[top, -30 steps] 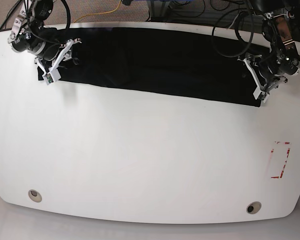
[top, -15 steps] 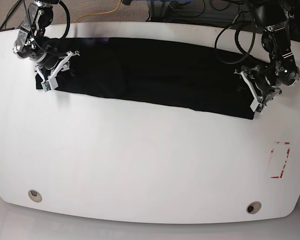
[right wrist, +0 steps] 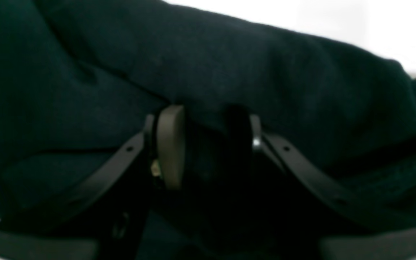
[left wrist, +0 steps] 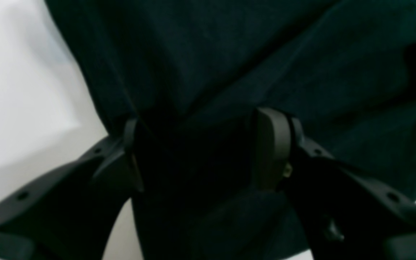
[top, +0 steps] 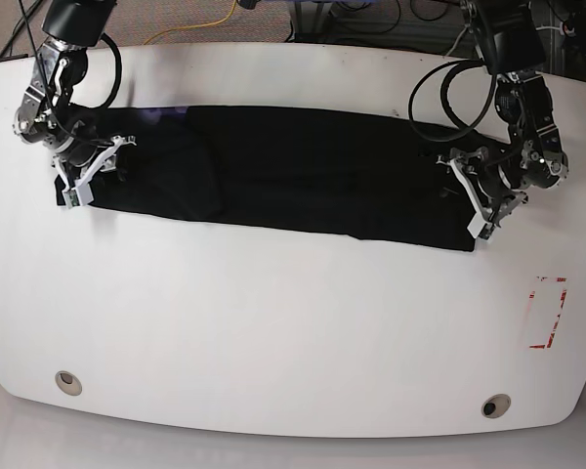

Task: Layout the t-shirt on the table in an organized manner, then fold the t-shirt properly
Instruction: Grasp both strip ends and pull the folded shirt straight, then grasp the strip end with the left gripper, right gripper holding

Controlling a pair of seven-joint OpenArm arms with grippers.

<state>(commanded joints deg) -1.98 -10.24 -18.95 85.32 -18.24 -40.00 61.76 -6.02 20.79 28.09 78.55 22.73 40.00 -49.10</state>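
Note:
The black t-shirt lies as a long, narrow band across the far half of the white table. My left gripper is at the band's right end and my right gripper at its left end. In the left wrist view, dark t-shirt cloth is bunched between the fingers of the left gripper, which is shut on it. In the right wrist view, the right gripper is likewise shut on a fold of the t-shirt. No print shows.
A red tape rectangle marks the table near its right edge. Two round metal grommets sit near the front edge. Cables hang behind the left arm, past the table's far edge.
Both grippers have moved toward the table's front with the t-shirt's ends in them. The black band has slid away from the far edge and looks flatter.

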